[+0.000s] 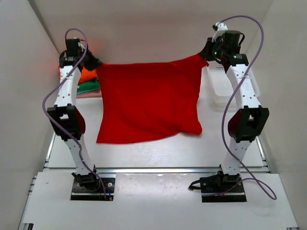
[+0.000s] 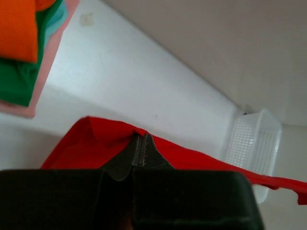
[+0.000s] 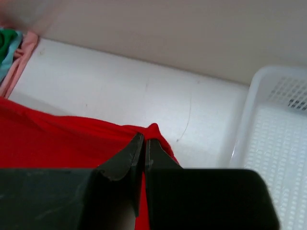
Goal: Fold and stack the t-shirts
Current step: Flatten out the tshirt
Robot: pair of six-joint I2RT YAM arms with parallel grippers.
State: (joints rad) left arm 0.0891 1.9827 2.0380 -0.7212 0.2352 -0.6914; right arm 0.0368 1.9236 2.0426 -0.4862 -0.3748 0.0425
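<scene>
From above, I hold the red t-shirt [image 1: 148,103] spread over the middle of the table [image 1: 158,153]. My left gripper [image 1: 92,62] is clamped on its far corner at 10 o'clock and my right gripper [image 1: 207,51] on the other far corner at 2 o'clock. The far edge runs taut between them, while the near hem, toward 6 o'clock, seems to lie on the table. Just beside my left gripper, at 9 to 10 o'clock of the red cloth, sits a pile with the orange t-shirt [image 1: 86,75] uppermost. The green t-shirt [image 1: 89,87] is under it and the pink t-shirt [image 1: 88,95] lowest. The white mesh basket [image 1: 218,88] stands at 3 o'clock, just beside the shirt's right edge and partly under my right arm. Through my left wrist camera, the jaws are pressed together with a ridge of red cloth pinched between them at the centre. The pile lies at 10 o'clock, well apart from the pinch, and the basket shows at 4 o'clock beyond the stretched red edge. Through my right wrist camera, the jaws are likewise squeezed tight on a small peak of red cloth at the centre. The rest of the shirt falls away toward 8 o'clock. The basket fills 3 o'clock, and slivers of green and pink cloth show at 10 o'clock.
</scene>
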